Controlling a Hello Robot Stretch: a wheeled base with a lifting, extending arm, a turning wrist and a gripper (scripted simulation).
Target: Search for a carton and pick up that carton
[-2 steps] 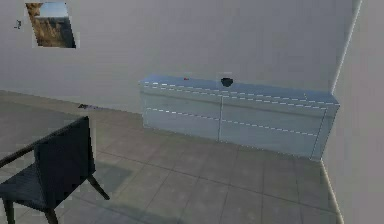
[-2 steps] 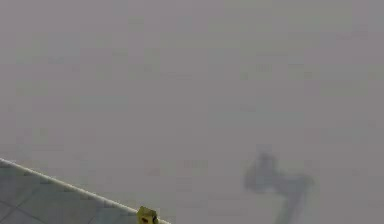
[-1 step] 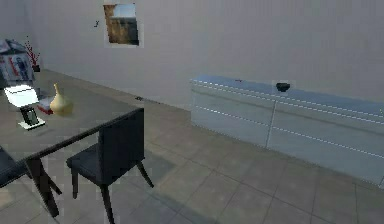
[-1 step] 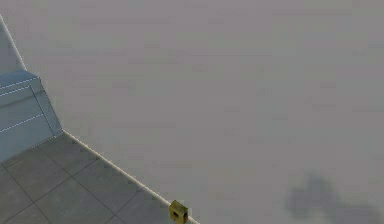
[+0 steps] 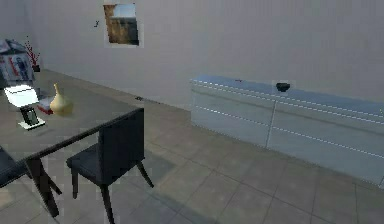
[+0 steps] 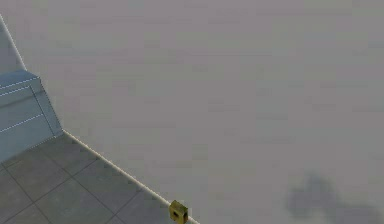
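A printed, carton-like box can be made out at far left. On the dark dining table (image 5: 75, 125) at the forward view's left stand a small white boxy object on a dark base (image 5: 22, 98), a pale yellow vase-like thing (image 5: 60, 101) and a small red item (image 5: 43, 103). A small dark bowl-like object (image 5: 283, 87) rests on the long white sideboard (image 5: 290, 120) against the far wall.
A dark chair (image 5: 112, 155) stands at the table's near side. A printed box-like object (image 5: 14, 62) and a red plant (image 5: 33, 55) sit at far left; a picture (image 5: 121, 24) hangs on the wall. A small yellow object (image 6: 179, 211) lies by the baseboard; the sideboard's end (image 6: 25, 110) is left. Tiled floor lies between.
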